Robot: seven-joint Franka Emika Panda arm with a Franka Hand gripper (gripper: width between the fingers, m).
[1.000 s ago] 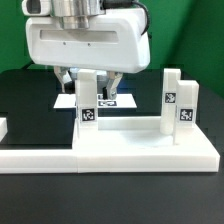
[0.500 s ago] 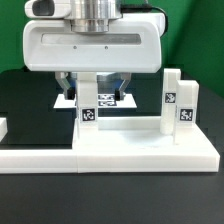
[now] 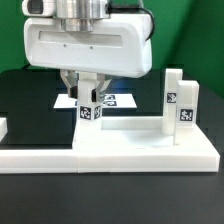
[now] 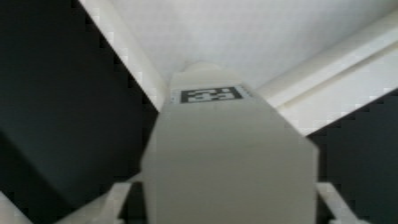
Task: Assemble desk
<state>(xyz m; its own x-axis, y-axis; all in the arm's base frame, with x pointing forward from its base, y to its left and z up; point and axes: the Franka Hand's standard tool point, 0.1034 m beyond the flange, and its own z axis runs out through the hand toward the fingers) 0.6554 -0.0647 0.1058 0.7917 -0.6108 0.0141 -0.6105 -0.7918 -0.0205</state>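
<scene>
Exterior view: my gripper (image 3: 89, 92) sits at 12 o'clock over tabletop (image 3: 110, 148), fingers pinching upright leg (image 3: 88, 106) from both sides. Second leg (image 3: 179, 102) stands at 3 o'clock, well apart. Marker board (image 3: 122, 101) lies behind.
Wrist view: leg (image 4: 222, 155) fills frame ctr, tag (image 4: 212, 95) on it; fingers barely visible beside it.

From my station the exterior view is brightly and evenly lit. The white gripper (image 3: 88, 92) housing and the tabletop (image 3: 150, 148) stand out sharply against the black table (image 3: 30, 95). Soft shadow lies under the gripper, toward six o'clock of its housing. The picture is coarse, yet the leg (image 3: 180, 103) tags still read. In the wrist view the near leg (image 4: 222, 150) is blurred, grey and shaded; its tag looks smeared.
</scene>
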